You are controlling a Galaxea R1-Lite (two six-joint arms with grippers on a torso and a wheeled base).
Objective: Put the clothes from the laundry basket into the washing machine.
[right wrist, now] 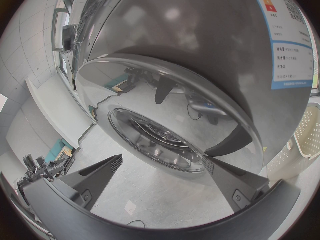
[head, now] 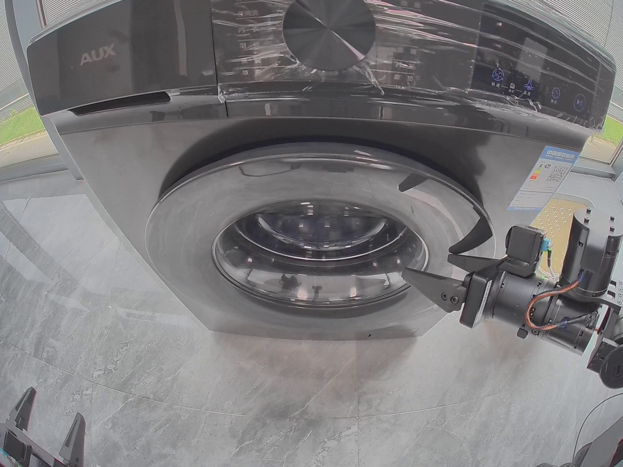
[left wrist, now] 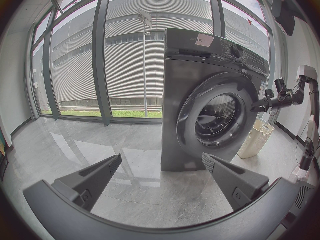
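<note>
The dark grey washing machine [head: 311,163] stands straight ahead with its round glass door [head: 318,248] closed. My right gripper [head: 433,275] is open beside the door's right edge, just below the dark reflection of its own finger. In the right wrist view its right fingertip is close to that reflection [right wrist: 230,142]. The cream laundry basket [left wrist: 255,142] stands on the floor to the right of the machine, partly behind my right arm [head: 558,218]. I cannot see any clothes in it. My left gripper [head: 45,432] hangs open low at the left, far from the machine [left wrist: 213,110].
Grey tiled floor [head: 259,384] spreads in front of the machine. A wall of tall windows [left wrist: 100,67] runs behind and to the left of it. A white wall is close on the right, past the basket [right wrist: 310,134].
</note>
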